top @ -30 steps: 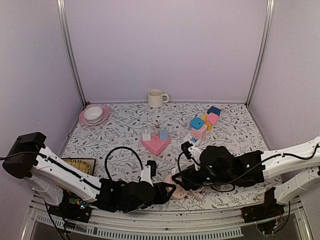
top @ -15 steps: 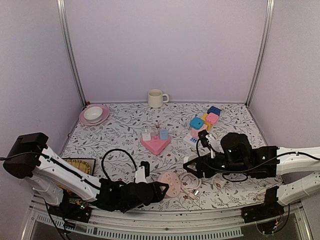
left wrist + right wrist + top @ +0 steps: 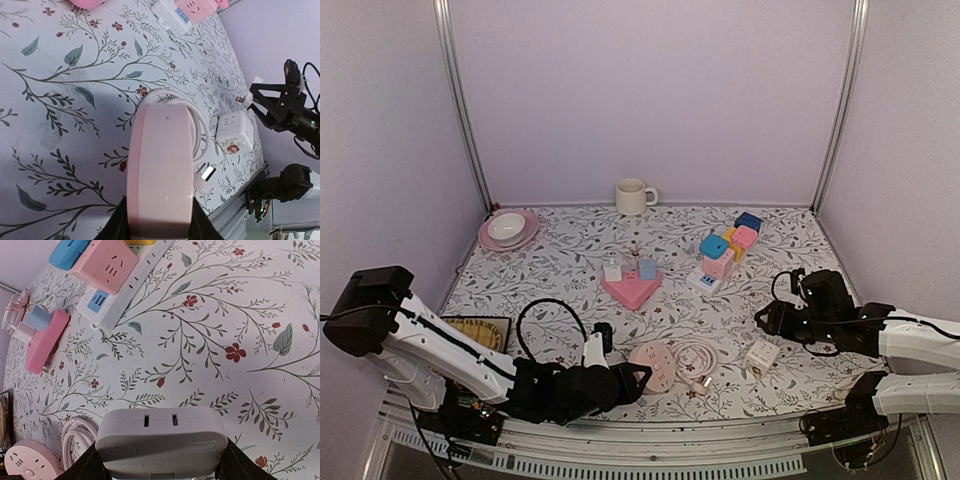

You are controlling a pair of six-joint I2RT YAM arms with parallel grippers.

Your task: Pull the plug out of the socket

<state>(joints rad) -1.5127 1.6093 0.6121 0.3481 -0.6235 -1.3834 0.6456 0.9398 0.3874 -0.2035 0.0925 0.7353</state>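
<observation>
Left hand (image 3: 636, 378): closed on the near rim of the socket, low at the near edge of the bench (image 3: 570, 262)
Socket (image 3: 657, 365): pink and round, clamped between the left fingers; its face is seen uncovered from above, with nothing plugged into it
Right hand (image 3: 768, 318): closed on the plug, at the right side of the bench, well apart from the socket
Plug (image 3: 160, 442): a pale grey body with two slots is seen between the right fingers in the right wrist view; it is held clear of the socket
Change over the last second: the right hand was pressed against the socket one second ago, was partway out half a second ago, and is now drawn far to the right; the left hand is kept on the socket in nearly the same place
White cable (image 3: 698, 354): coiled on the bench just right of the socket, its pronged end (image 3: 703, 382) lying near the front edge
White cube adapter (image 3: 761, 355): lying on the bench between the cable and the right hand, no longer covered by the right arm
</observation>
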